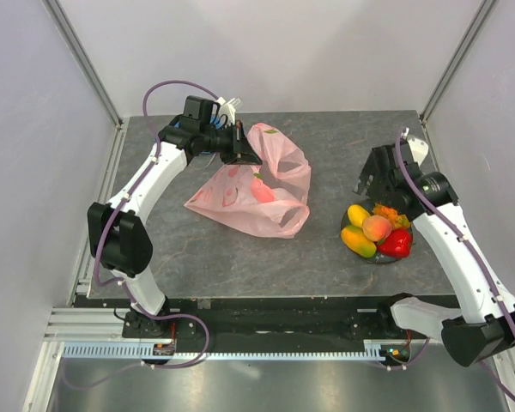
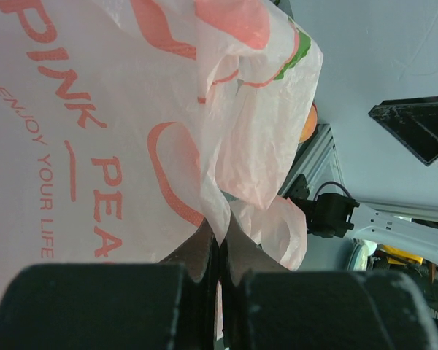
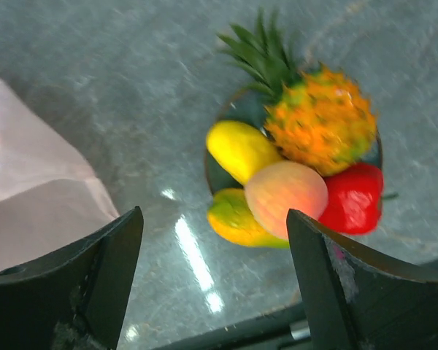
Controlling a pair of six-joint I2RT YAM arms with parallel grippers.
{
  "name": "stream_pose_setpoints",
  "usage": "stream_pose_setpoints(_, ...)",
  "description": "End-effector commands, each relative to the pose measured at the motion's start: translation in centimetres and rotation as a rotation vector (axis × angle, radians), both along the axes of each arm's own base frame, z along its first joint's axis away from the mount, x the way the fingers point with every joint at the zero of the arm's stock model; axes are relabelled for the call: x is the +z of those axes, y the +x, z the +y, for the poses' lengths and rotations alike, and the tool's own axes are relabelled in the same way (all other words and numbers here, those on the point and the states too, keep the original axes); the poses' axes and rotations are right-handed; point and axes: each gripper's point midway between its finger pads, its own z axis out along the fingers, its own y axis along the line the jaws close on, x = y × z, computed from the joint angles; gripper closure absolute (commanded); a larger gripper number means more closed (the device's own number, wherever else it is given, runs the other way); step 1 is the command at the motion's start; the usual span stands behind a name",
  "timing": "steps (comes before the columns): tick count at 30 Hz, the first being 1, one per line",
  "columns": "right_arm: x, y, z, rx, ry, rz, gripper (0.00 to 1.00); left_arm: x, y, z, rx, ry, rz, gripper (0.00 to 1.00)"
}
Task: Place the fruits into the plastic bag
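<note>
Pink film of the plastic bag is pinched in the clenched left end effector at the bag's far-left edge; the remainder lies on the counter. Right end effector: released, jaws spread, right of the bag, just beside the fruits, which are heaped on a dark plate

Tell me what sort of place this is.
Probably a robot lab test cell, not a home or shop: a grey table boxed in by plain white panels on aluminium posts, two arms bolted to its near rail, with toy fruits and a plastic bag as props.
</note>
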Motion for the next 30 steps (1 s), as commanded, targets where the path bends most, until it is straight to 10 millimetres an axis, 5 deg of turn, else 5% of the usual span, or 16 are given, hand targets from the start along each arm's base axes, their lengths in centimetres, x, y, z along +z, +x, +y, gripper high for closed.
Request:
stream_pose_setpoints(1, -4.5, -3.9, -2.5, -0.105, -0.028, 0.202, 0.12, 0.0, -0.3, -0.1, -0.033, 0.003, -0.027, 0.98)
stream_pose_setpoints(5, -7.5, -5.2, -2.6, -0.135, 0.018, 0.299, 0.09, -0.1, -0.3, -0.1, -0.033, 0.004, -0.022, 0.99)
stream_pose_setpoints(9, -8.4, -4.9, -3.1, -0.186, 0.053, 0.299, 0.02, -0.1, -0.4, -0.2, -0.036, 0.001, -0.017, 0.99)
stream_pose_setpoints(17, -11.3, -4.0, -3.0, -0.234, 0.121, 0.306, 0.05, -0.1, -0.5, -0.2, -0.035, -0.006, -0.013, 0.98)
stream_pose_setpoints(30, -13.0, -2.3, -3.3, -0.269, 0.124, 0.293, 0.11, -0.3, -0.5, -0.3, -0.031, -0.014, -0.005, 0.98)
